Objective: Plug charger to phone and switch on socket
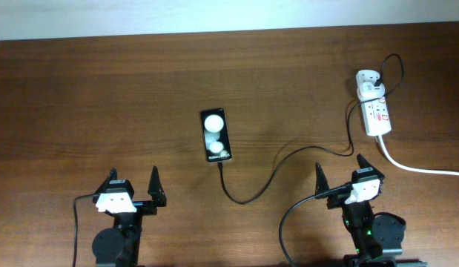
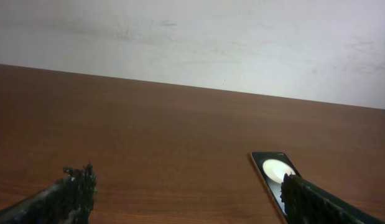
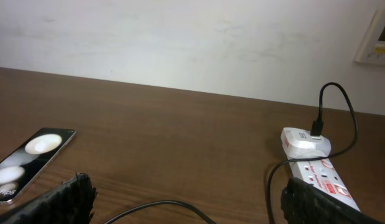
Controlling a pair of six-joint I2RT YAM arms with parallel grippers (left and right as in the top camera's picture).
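Observation:
The black phone [image 1: 216, 136] lies mid-table with two round light spots on its screen. It also shows in the left wrist view [image 2: 273, 174] and the right wrist view [image 3: 30, 155]. The thin black charger cable [image 1: 277, 167] runs from the phone's near end to a white adapter [image 1: 368, 83] plugged into the white socket strip [image 1: 377, 113] at far right. The adapter [image 3: 304, 142] and strip [image 3: 326, 180] show in the right wrist view. My left gripper [image 1: 133, 185] and right gripper [image 1: 339, 172] are open, empty, near the front edge.
The socket's thick white cord [image 1: 422, 169] trails right off the table. A pale wall [image 2: 192, 43] stands behind the table's far edge. A white wall fitting [image 3: 375, 37] shows at upper right.

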